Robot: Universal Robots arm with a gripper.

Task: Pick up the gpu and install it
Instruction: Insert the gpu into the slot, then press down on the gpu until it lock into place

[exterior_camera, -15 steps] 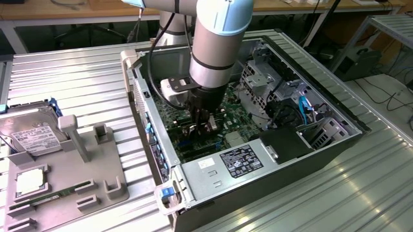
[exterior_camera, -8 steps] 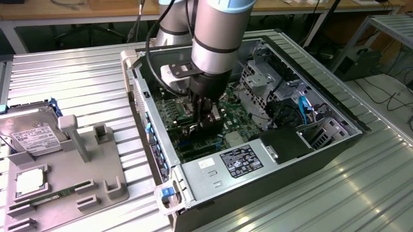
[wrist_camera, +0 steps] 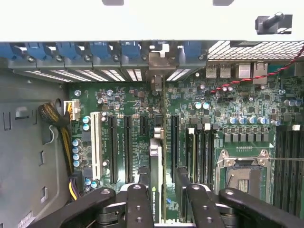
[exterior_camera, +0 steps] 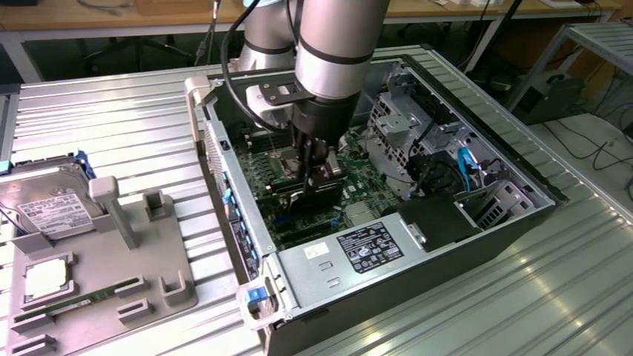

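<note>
Closing around the thin dark gpu card edge-on, my pincer sits deep inside the open black computer case, above the green motherboard. At nine o'clock from the case, the boxy silver hard drive rests on the grey holder tray.

From my wrist, my black fingers stand open around the gpu, which stands upright over the long black expansion slots, its silvery bracket toward twelve o'clock. I judge slight misalignment could jam the card's edge beside its slot.
</note>
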